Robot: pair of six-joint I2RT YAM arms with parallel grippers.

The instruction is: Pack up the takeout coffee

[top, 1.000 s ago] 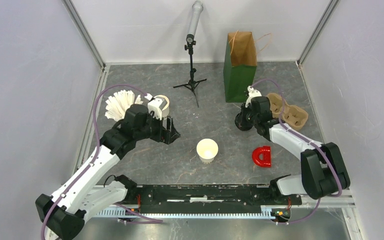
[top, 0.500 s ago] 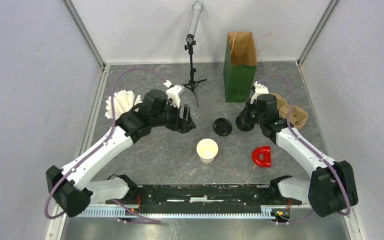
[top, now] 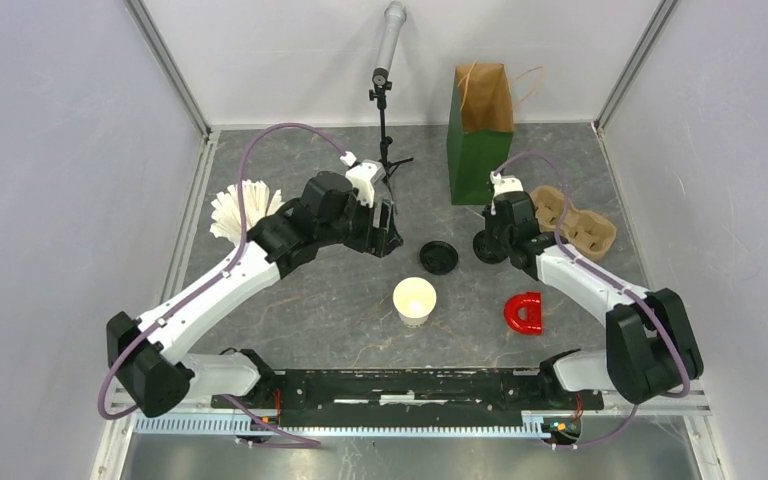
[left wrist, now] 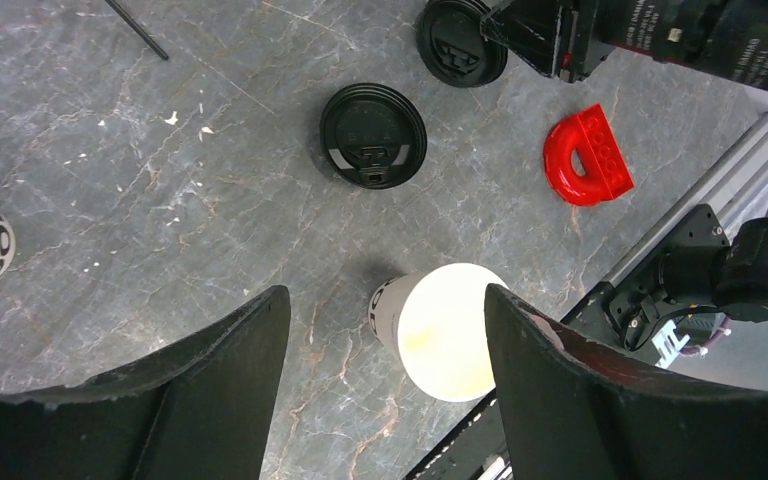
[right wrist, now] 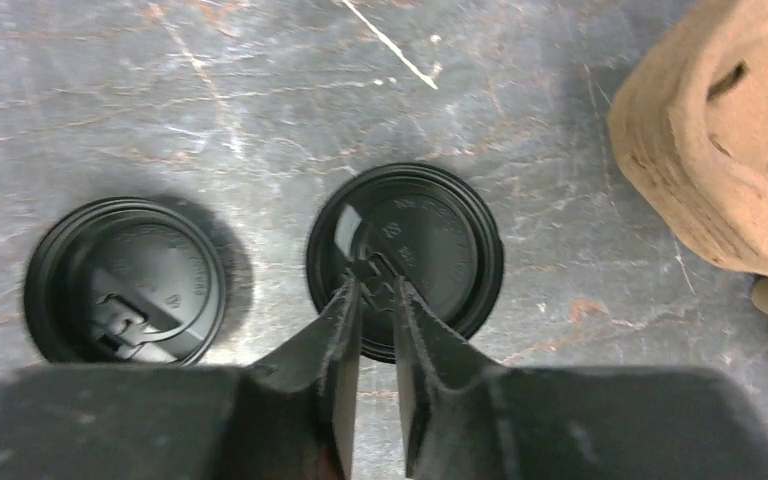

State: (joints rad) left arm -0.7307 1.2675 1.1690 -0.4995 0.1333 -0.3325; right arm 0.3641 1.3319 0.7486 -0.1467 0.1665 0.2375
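grey marbled table (top: 300,300), white walls (top: 60,150) on three sides; left gripper (left wrist: 380,300) wide and empty above centre, right gripper (right wrist: 375,290) a narrow slit at a black lid (right wrist: 440,240), right of centre.

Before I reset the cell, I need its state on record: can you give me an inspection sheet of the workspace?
Surface: grey stone-look table, lightly scuffed.
Job's things: cream cup upright, lidless; black lid and second lid flat on table; green bag standing at back.
Clutter: red block, brown cup carrier, white sticks, microphone stand.
Claws: left claw open, empty; right claw barely parted over second lid.
Cables: purple cables along both arms.
Surroundings: plain walls.
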